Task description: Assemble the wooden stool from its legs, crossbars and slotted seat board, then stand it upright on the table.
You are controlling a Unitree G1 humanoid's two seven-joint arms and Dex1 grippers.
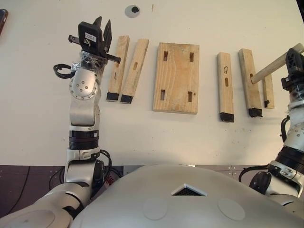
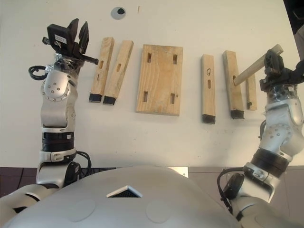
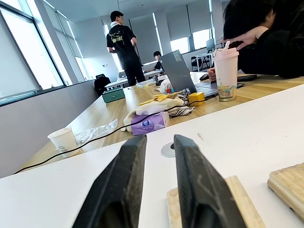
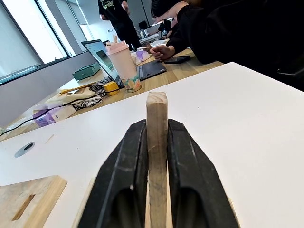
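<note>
**Asker:** White table point(image 1: 42, 95), busy office beyond its far edge. What lies on it, counted?

**Me:** One seat board point(image 1: 175, 78), flat in the middle, with four slots cut through it. Four legs, each slotted and black-capped at the near end. Two lie side by side left of the board: the outer left leg point(image 1: 118, 69) and the inner left leg point(image 1: 134, 71). Two lie right of it: the inner right leg point(image 1: 225, 85) and the outer right leg point(image 1: 249, 80). Two crossbars as well. One grey disc point(image 1: 132, 10) sits at the far side.

**Asker:** Where are the crossbars?

**Me:** The loose crossbar point(image 1: 269, 90) lies just right of the outer right leg. The held crossbar point(image 2: 254, 64) is pinched tight in my right claw point(image 2: 273, 59), raised at a slant. Its low end is over the outer right leg; whether it touches, I cannot tell.

**Asker:** And your left claw?

**Me:** My left claw point(image 1: 103, 23) hangs over the far end of the outer left leg. Its fingers point(image 3: 123, 190) are a narrow gap apart, gripping nothing.
</note>
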